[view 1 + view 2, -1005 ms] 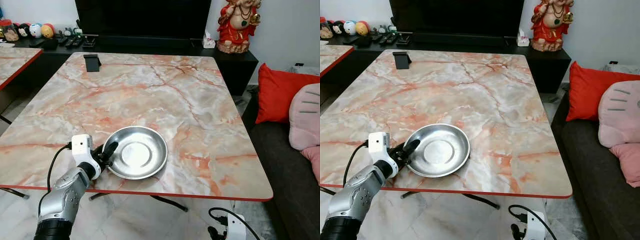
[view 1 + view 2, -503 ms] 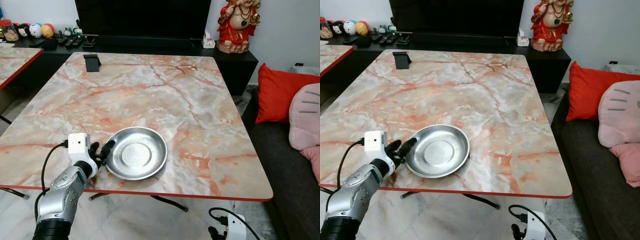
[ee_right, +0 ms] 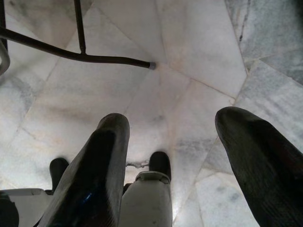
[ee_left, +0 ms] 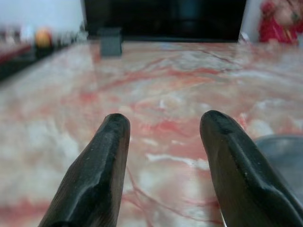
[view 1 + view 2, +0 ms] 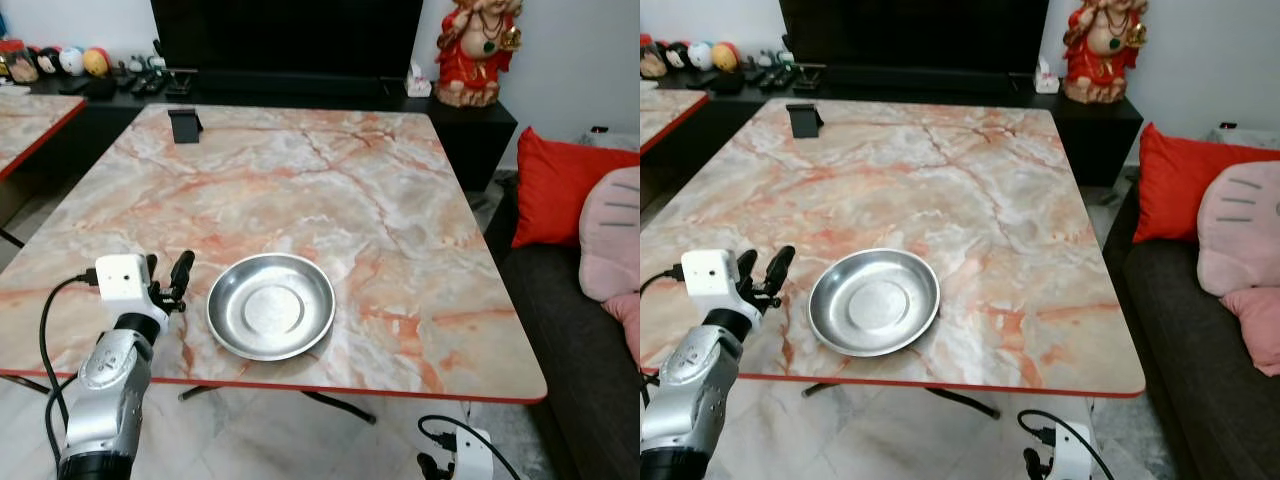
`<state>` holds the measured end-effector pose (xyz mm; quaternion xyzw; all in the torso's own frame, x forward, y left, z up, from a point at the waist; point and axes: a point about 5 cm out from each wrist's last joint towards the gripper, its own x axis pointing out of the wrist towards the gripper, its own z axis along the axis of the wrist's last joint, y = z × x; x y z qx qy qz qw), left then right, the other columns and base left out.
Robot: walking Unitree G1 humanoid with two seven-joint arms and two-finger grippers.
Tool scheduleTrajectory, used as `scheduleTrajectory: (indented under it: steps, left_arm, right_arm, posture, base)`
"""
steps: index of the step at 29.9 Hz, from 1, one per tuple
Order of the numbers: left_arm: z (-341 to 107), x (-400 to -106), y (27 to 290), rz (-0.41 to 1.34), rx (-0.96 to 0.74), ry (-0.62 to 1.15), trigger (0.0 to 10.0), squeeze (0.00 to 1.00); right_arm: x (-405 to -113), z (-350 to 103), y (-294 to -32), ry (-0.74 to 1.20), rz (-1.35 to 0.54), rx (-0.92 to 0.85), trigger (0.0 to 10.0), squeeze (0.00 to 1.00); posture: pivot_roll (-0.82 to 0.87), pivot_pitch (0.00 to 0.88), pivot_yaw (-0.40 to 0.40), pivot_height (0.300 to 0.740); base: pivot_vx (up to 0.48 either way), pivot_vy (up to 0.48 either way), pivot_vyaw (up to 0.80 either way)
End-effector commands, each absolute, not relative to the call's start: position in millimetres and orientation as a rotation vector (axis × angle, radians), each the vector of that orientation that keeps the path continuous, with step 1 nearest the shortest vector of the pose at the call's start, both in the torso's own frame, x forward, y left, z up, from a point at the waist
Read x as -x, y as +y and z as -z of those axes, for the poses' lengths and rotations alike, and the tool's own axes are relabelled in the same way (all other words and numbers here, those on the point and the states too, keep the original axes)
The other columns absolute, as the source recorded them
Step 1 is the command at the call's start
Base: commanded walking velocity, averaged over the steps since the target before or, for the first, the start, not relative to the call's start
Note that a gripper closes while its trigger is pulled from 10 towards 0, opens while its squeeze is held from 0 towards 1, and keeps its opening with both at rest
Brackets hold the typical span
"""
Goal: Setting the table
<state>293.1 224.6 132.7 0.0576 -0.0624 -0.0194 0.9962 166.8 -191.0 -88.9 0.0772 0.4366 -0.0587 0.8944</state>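
now the left gripper [image 5: 167,276], black fingers spread, hovers just beside a round, shiny steel plate [image 5: 270,305] on the glossy veined marble table [image 5: 330,190].

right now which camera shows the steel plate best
The left eye view: the whole steel plate lies in plain sight near the table's front edge, with the open left hand beside it, apart. The right eye view shows much the same. The left wrist view catches just a blurred bit of its rim.
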Motion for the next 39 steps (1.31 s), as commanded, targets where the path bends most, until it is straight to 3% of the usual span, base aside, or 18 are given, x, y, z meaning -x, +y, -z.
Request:
scheduleTrajectory:
  steps: [1,12,27,39]
  left_arm:
    - [-137,-293,215,0.071,-0.168,-0.161,10.0,0.00]
    - [-135,-298,208,0.055,-0.187,-0.192,10.0,0.00]
    - [-131,-294,206,0.041,-0.158,-0.200,10.0,0.00]
    - [-129,-296,206,0.009,-0.128,-0.190,10.0,0.00]
  right_arm:
    - [-168,88,-193,0.894,0.141,-0.167,10.0,0.00]
    - [-167,89,-192,0.897,0.163,-0.167,10.0,0.00]
    - [-163,91,-190,0.907,0.159,-0.159,10.0,0.00]
    - [-164,90,-188,0.895,0.167,-0.162,10.0,0.00]
  posture:
    - [0.01,0.000,-0.035,0.740]
    - [0.00,0.000,-0.026,0.740]
    - [0.01,0.000,-0.016,0.740]
    - [-0.01,0.000,-0.016,0.740]
  base:
    - [0.000,0.000,0.00]
    - [0.000,0.049,0.00]
    - [0.000,0.306,0.00]
    - [0.000,0.480,0.00]
